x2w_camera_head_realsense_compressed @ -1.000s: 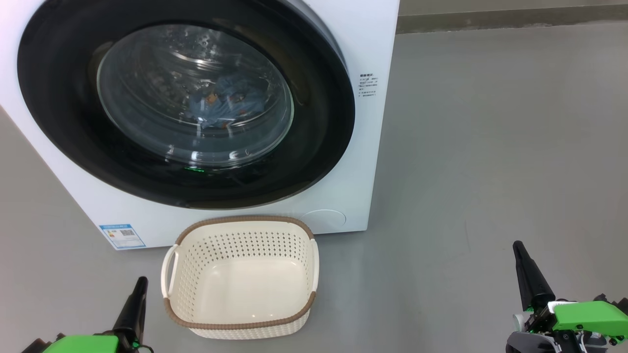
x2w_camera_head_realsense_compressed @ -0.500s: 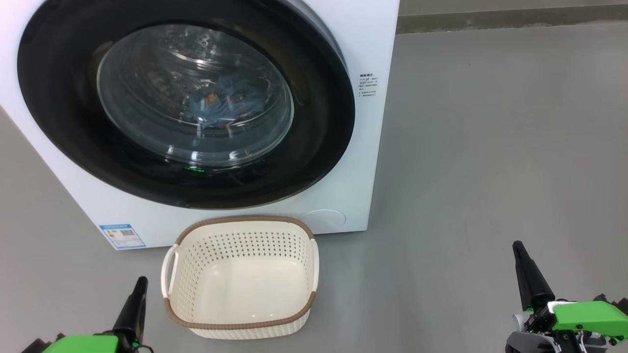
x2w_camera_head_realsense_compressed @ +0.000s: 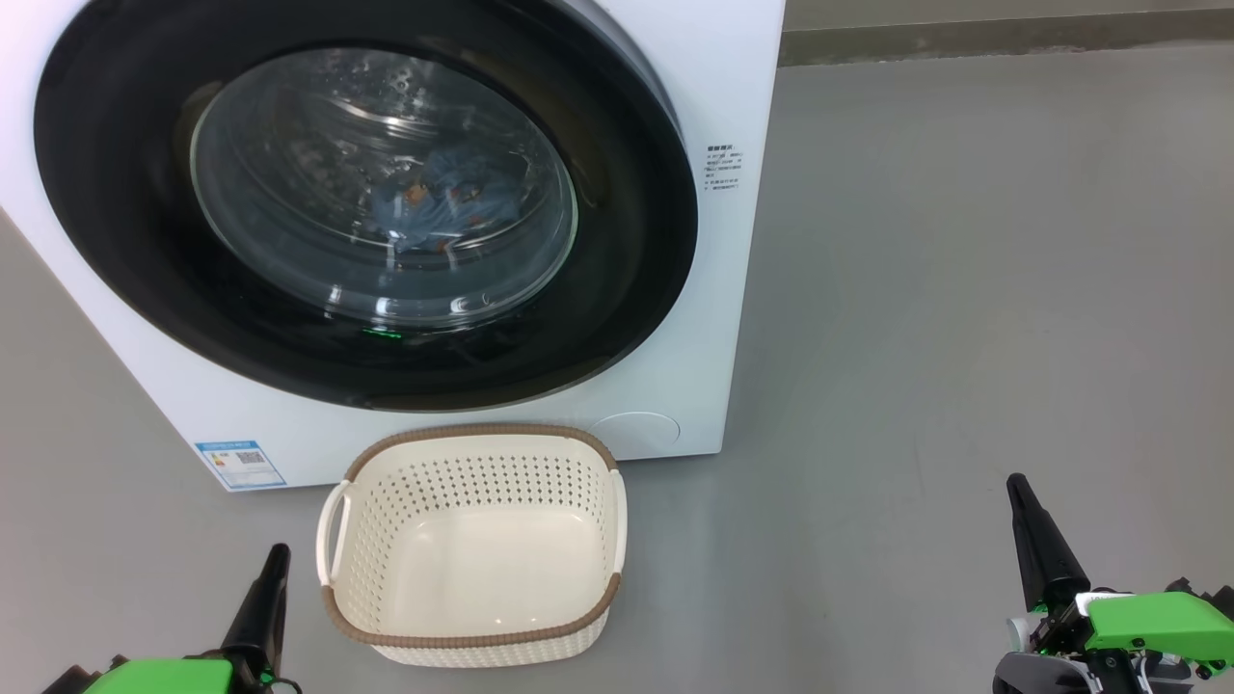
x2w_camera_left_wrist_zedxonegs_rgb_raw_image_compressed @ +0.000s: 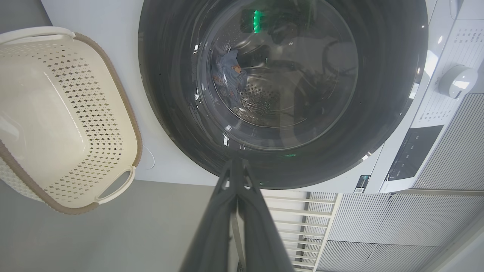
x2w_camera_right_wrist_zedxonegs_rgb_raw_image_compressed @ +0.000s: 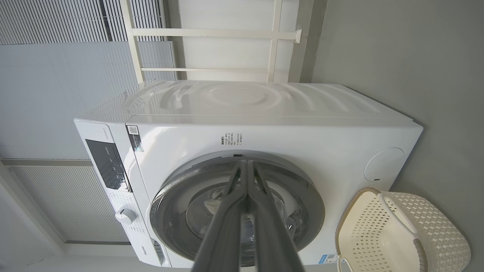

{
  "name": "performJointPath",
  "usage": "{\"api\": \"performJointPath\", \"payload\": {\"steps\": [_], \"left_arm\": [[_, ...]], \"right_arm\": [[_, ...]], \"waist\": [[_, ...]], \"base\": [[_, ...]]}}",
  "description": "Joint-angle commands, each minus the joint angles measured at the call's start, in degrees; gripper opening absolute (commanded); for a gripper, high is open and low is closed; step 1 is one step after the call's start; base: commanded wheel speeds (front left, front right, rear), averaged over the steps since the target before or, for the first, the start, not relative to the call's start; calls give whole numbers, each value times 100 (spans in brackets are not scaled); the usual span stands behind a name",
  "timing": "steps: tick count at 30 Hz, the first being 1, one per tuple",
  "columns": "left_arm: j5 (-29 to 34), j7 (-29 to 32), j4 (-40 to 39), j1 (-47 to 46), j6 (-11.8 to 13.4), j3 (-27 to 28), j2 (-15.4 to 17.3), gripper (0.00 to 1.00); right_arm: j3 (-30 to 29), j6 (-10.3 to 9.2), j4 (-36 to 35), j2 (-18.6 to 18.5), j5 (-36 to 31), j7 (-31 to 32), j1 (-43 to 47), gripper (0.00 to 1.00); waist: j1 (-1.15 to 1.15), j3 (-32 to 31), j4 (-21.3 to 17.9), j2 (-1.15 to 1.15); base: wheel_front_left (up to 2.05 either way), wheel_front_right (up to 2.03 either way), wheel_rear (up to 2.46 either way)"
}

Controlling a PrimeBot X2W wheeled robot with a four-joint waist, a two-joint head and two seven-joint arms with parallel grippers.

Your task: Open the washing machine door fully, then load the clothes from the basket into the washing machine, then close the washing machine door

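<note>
The white washing machine (x2w_camera_head_realsense_compressed: 742, 106) fills the upper left of the head view, its round black-rimmed door (x2w_camera_head_realsense_compressed: 125, 241) lying flush against the front. Behind the glass the light-blue clothes (x2w_camera_head_realsense_compressed: 439, 202) rest in the drum, also seen as clothes (x2w_camera_left_wrist_zedxonegs_rgb_raw_image_compressed: 228, 71) in the left wrist view. Just in front stands the cream basket (x2w_camera_head_realsense_compressed: 472, 453) with nothing in it. My left gripper (x2w_camera_head_realsense_compressed: 277, 552) is shut at the lower left, beside the basket's left handle. My right gripper (x2w_camera_head_realsense_compressed: 1015, 482) is shut at the lower right, well away from both. The wrist views show the door (x2w_camera_left_wrist_zedxonegs_rgb_raw_image_compressed: 385, 94) (x2w_camera_right_wrist_zedxonegs_rgb_raw_image_compressed: 177, 196), the basket (x2w_camera_left_wrist_zedxonegs_rgb_raw_image_compressed: 128, 124) (x2w_camera_right_wrist_zedxonegs_rgb_raw_image_compressed: 435, 226) and pressed-together fingers (x2w_camera_left_wrist_zedxonegs_rgb_raw_image_compressed: 223, 223) (x2w_camera_right_wrist_zedxonegs_rgb_raw_image_compressed: 227, 219).
Grey floor (x2w_camera_head_realsense_compressed: 964, 289) spreads wide to the machine's right, ending at a wall base at the back. A blue label (x2w_camera_head_realsense_compressed: 239, 463) sits low on the machine front. A white radiator-like rail (x2w_camera_left_wrist_zedxonegs_rgb_raw_image_compressed: 291, 219) and ribbed wall panels stand behind the machine.
</note>
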Motion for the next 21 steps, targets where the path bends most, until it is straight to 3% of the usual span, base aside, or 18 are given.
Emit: {"api": "performJointPath", "payload": {"steps": [1,21], "left_arm": [[-12,31,-142,-241,-17,206,69,0],[-9,34,-142,-242,-17,209,66,0]], "right_arm": [[127,9,-174,-16,-18,44,-58,0],[124,9,-174,-14,-20,46,-58,0]], "waist": [[0,0,0,0],[0,0,0,0]], "base": [[0,0,0],[0,0,0]]}}
